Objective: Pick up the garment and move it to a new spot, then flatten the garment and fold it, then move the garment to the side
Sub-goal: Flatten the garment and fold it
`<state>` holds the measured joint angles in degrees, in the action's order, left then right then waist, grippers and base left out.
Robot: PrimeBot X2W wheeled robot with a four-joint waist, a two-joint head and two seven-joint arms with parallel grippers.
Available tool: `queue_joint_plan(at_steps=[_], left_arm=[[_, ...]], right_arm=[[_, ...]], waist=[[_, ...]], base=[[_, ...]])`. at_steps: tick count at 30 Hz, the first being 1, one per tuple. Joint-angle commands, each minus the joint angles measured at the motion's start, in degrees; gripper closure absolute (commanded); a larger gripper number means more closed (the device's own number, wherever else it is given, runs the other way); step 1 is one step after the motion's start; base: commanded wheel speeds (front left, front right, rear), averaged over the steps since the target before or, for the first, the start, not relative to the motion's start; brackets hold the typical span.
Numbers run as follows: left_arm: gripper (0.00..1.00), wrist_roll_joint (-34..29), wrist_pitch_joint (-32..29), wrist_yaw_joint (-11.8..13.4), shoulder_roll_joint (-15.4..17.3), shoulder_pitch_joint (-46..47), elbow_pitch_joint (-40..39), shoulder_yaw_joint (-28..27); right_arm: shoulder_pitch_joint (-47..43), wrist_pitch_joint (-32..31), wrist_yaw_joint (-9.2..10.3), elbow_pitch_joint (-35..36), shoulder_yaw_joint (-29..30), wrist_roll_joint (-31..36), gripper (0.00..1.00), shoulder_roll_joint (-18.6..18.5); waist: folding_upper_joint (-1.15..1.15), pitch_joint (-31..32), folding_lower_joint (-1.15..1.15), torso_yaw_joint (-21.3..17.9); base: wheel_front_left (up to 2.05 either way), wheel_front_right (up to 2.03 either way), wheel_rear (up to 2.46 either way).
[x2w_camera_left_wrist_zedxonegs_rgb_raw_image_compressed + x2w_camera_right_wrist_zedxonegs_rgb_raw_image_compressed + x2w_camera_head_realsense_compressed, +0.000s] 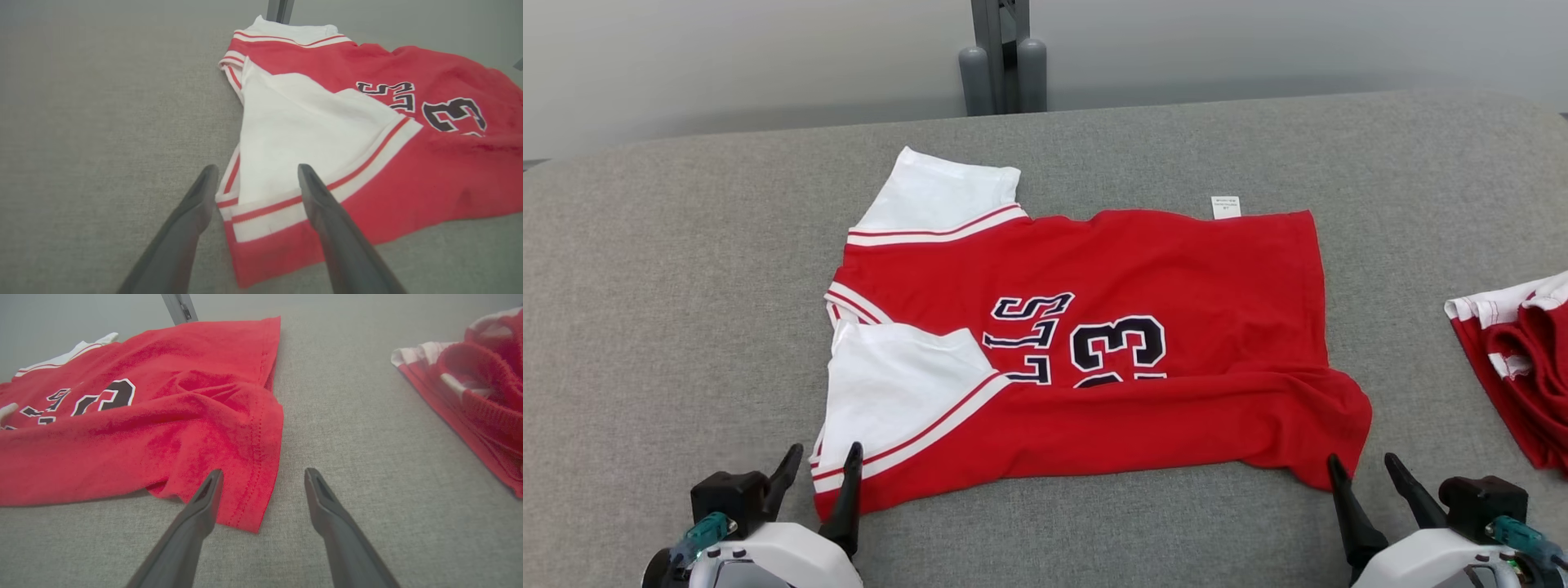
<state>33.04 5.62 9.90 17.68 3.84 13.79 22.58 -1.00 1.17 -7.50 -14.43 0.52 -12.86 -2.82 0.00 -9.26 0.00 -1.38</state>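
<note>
The left gripper (825,449) is held released, with its fingers spread across the near left corner of the red short-sleeved jersey (1143,269) with white sleeves and dark lettering. The right gripper (1361,459) is likewise spread at the near right corner. Nothing is grasped. The jersey is laid at the centre of the grey fabric-covered table (686,286), with its near edge turned over the lettering. A second, crumpled red and white garment (1519,359) is located at the right edge, well apart.
</note>
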Motion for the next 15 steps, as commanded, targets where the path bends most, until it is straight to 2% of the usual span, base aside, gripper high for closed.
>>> queue_joint_plan(at_steps=[1,12,15], left_arm=[[0.00,0.73,0.01,-0.29,0.08,-0.25,0.63,-0.31],[0.00,5.43,-5.34,-1.92,-0.77,0.74,4.49,-0.62],[0.00,6.24,-6.37,-0.40,-1.30,0.85,4.96,-1.23]], right_arm=[[1.04,0.44,0.02,-1.12,-0.14,-0.35,0.00,-0.23],[5.85,1.07,0.02,-9.54,-3.00,-1.88,0.00,-0.22],[6.71,0.49,0.02,-11.87,-4.38,-3.47,0.00,-0.15]], waist=[[0.00,-0.59,0.00,-0.18],[0.00,-2.45,0.00,-0.09],[0.00,-2.51,0.00,-0.08]], base=[[0.00,0.00,0.00],[0.00,0.00,0.00],[0.00,0.00,0.00]])
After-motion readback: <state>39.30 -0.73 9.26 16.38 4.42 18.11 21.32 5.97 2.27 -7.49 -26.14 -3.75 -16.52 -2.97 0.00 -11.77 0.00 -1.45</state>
